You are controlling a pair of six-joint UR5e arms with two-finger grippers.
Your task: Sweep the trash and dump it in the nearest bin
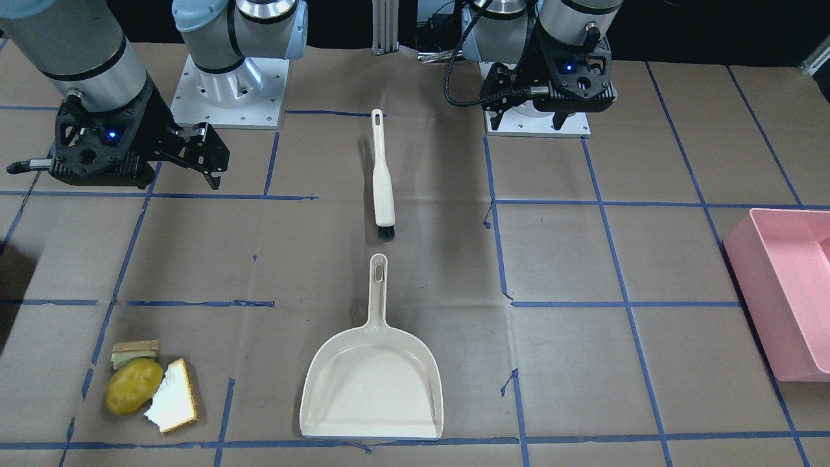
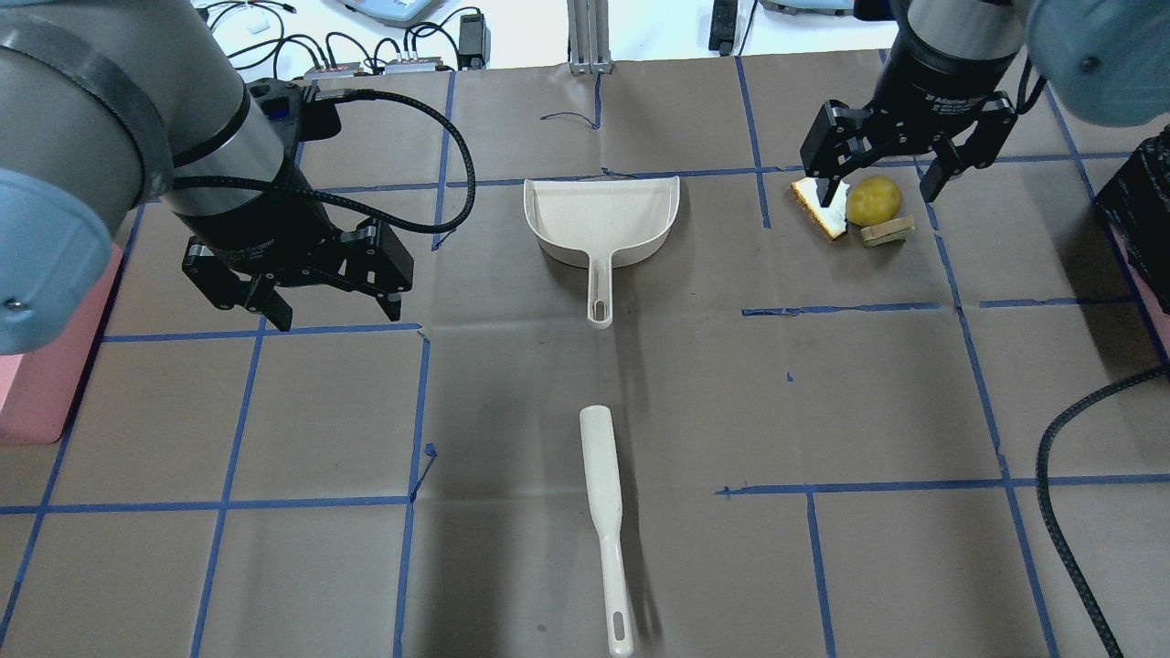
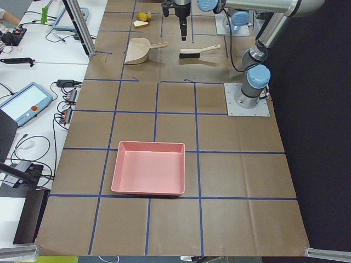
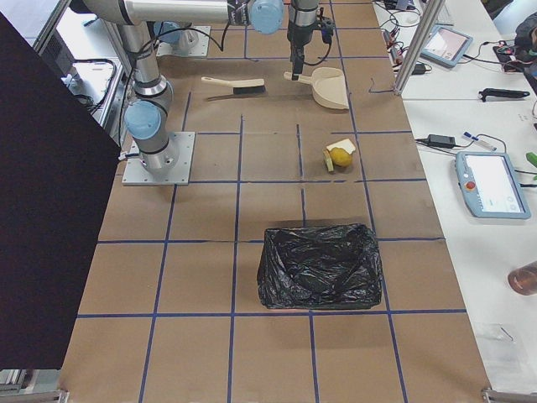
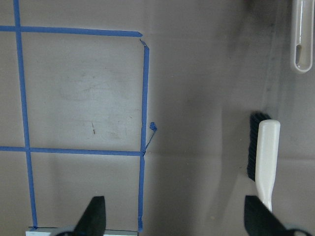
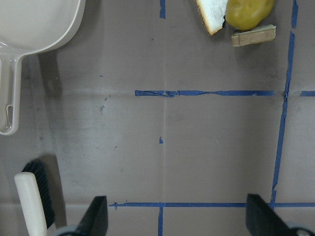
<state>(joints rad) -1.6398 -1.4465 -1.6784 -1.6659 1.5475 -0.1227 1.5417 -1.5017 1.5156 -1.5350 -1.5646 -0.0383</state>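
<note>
The left end effector (image 2: 335,311) hangs above the counter (image 1: 648,259) with its fingers spread and nothing between them, and the right end effector (image 2: 879,185) hovers likewise, spread and empty. Between the two arms, on the counter's centre line, lies the brush (image 1: 382,188). Its long axis points straight out from the robot, handle end toward the bases and black bristles toward the dustpan (image 1: 373,383). The dustpan lies just beyond it on the same line, its own handle toward the robot and its mouth facing away. Each tool therefore offers its handle to the robot, and neither arm is clearly the closer one. The trash is another matter: the potato-like lump (image 1: 133,386), the bread slice (image 1: 175,392) and the sandwich chunk (image 1: 135,353) sit huddled together and touching. They lie out beyond the right end effector, beside the dustpan and well apart from it, so the right arm is the nearer to them. Further out on that same side stands the black-lined bin (image 4: 319,267), probably the nearest one. The pink bin (image 1: 794,285) sits off at the left arm's end.
</note>
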